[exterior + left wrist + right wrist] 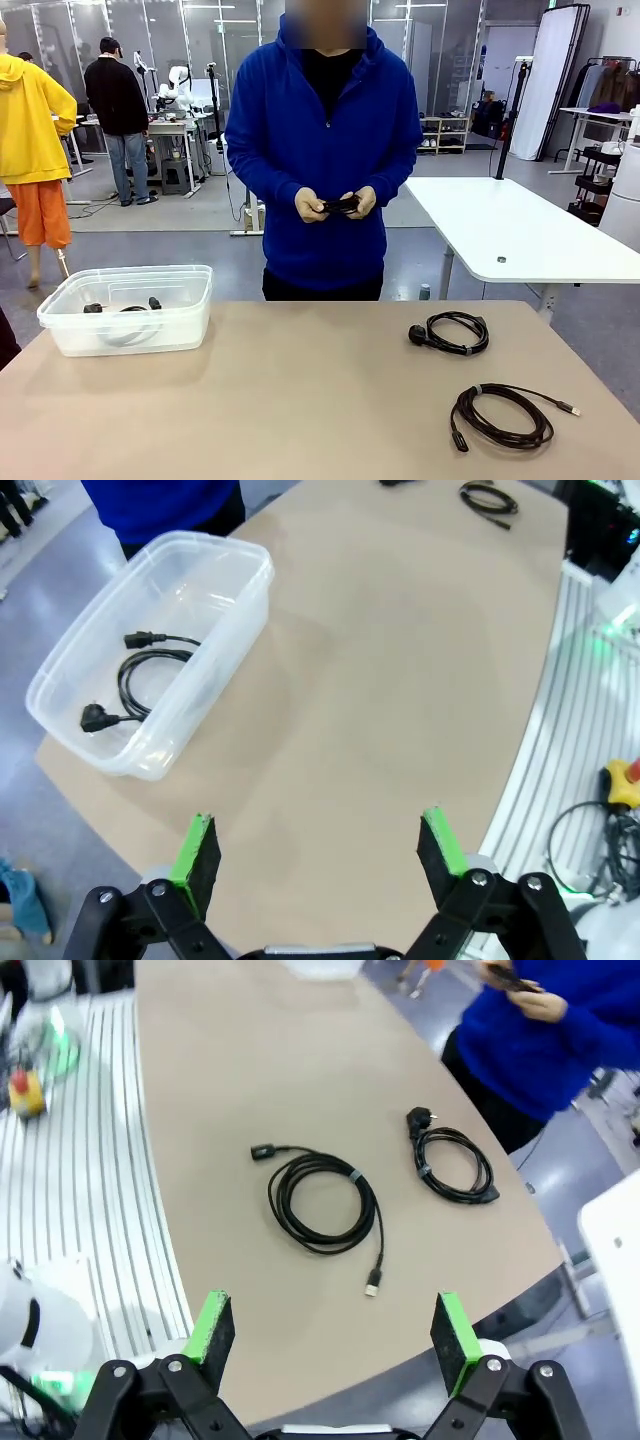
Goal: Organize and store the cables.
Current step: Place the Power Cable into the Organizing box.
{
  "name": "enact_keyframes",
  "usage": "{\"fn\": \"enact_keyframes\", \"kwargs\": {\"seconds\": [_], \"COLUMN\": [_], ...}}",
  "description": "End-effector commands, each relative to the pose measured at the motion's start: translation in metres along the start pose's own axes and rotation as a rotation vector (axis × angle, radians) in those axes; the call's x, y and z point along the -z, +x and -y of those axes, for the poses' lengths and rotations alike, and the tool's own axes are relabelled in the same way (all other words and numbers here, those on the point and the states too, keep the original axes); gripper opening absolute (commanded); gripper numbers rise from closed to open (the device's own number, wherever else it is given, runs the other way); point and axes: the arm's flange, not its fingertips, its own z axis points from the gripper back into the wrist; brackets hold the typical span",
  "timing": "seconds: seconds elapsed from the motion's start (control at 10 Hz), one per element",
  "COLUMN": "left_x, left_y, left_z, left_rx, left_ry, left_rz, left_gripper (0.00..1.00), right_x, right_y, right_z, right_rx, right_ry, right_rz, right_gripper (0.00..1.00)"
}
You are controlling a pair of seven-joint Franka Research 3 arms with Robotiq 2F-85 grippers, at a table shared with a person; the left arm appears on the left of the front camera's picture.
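Two coiled black cables lie on the tan table at the right: one with a round plug (pixel 452 332) (pixel 452 1159) farther back, and a silver-tipped one (pixel 503 414) (pixel 322 1203) nearer the front edge. A third cable (pixel 140 676) (pixel 125 306) rests inside the clear plastic bin (pixel 60 318) (pixel 245 555) at the left. The person in a blue hoodie holds another black cable (pixel 340 205) in both hands above the table's far edge. My left gripper (pixel 318 852) hangs open high over the table beside the bin. My right gripper (pixel 333 1332) hangs open above the table edge near the silver-tipped cable.
A white table (pixel 520 235) stands behind at the right. Grooved white base plates (pixel 90 1180) (pixel 575 710) flank the table on my side, with a yellow-and-red button (pixel 622 782) and loose wiring (pixel 590 845).
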Motion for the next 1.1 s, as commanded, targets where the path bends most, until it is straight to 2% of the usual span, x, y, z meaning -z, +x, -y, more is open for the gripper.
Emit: {"fn": "enact_keyframes", "kwargs": {"seconds": [0.0,0.2,0.6,0.9,1.0], "left_x": [-0.001,-0.001,-0.001,-0.001,-0.001], "left_y": [0.0,0.0,0.0,0.0,0.0], "left_z": [0.0,0.0,0.0,0.0,0.0], "left_rx": [0.015,0.015,0.015,0.015,0.015], "left_ry": [0.008,0.008,0.008,0.008,0.008], "left_rz": [-0.005,-0.005,-0.005,-0.005,-0.005], "left_gripper": [1.0,1.0,1.0,1.0,1.0], "right_x": [0.029,0.072,0.165,0.197,0.21], "right_y": [0.036,0.073,0.101,0.117,0.118], "right_z": [0.019,0.034,0.061,0.081,0.098], "right_rx": [-0.134,-0.17,-0.126,-0.046,-0.019], "right_ry": [0.052,0.108,0.107,0.11,0.105], "right_rz": [-0.125,-0.209,-0.373,-0.368,-0.37], "right_gripper": [1.0,1.0,1.0,1.0,1.0]}}
